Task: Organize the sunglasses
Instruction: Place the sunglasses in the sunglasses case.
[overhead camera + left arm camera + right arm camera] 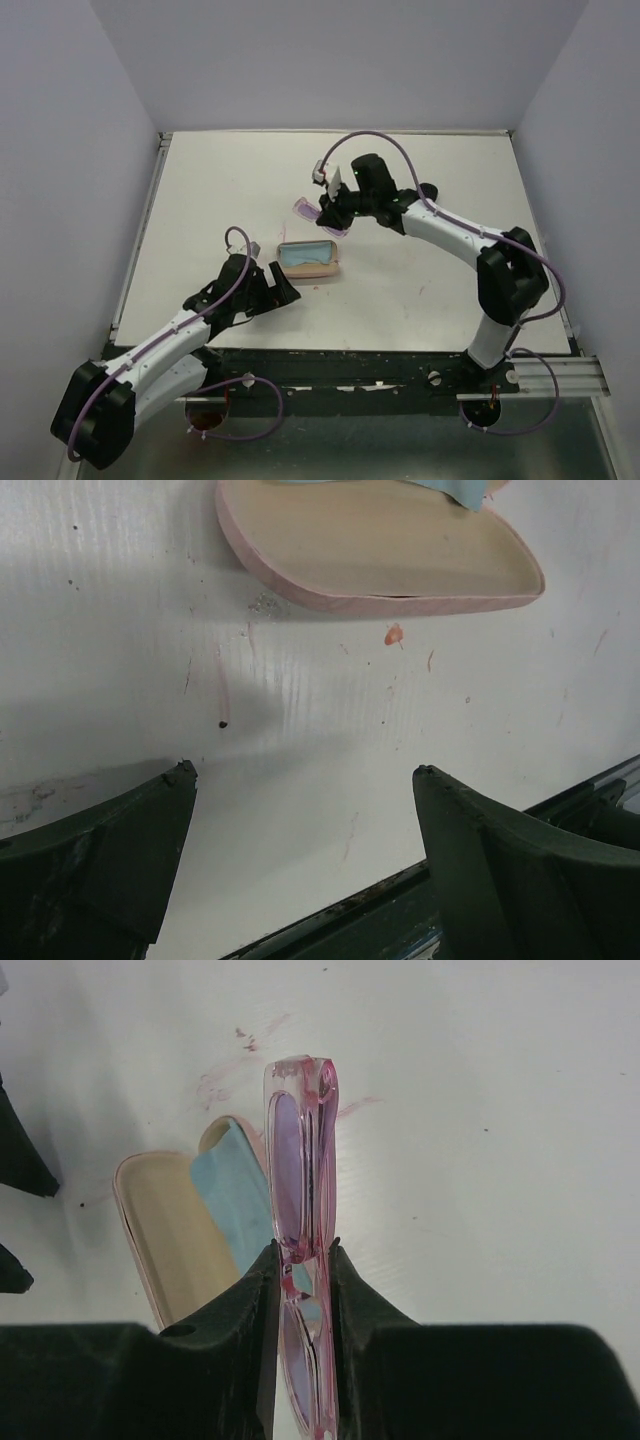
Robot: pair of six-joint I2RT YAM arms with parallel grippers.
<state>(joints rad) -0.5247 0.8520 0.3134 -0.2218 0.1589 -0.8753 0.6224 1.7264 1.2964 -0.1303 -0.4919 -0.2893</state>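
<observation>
One pair is in my grasp: the pale pink-purple sunglasses [300, 1160] stand edge-on, clamped near the middle of the frame by my right gripper [303, 1255], one lens ahead of the fingertips and the other behind them. From above, they seem to be held off the table [430, 290], at about 8 o'clock from my wrist. The open pink case [310, 260] lies at roughly 7 o'clock from the glasses, with the light blue cloth [305, 252] inside it. My left gripper [280, 285] sits at about 7 o'clock of the case, its fingers spread wide and holding nothing.

I judge the step in hand to be carrying this pair into the case. To do it well I should travel slowly, because my hold is a narrow pinch on smooth plastic and the frame could pivot between the pads. Before descending I would turn my wrist until the long line of the frame matches the long line of the case, then lower until the glasses rest on the cloth. Only then should I let the fingers part. My left gripper should keep off the rim, or steady the case if it slides.
</observation>
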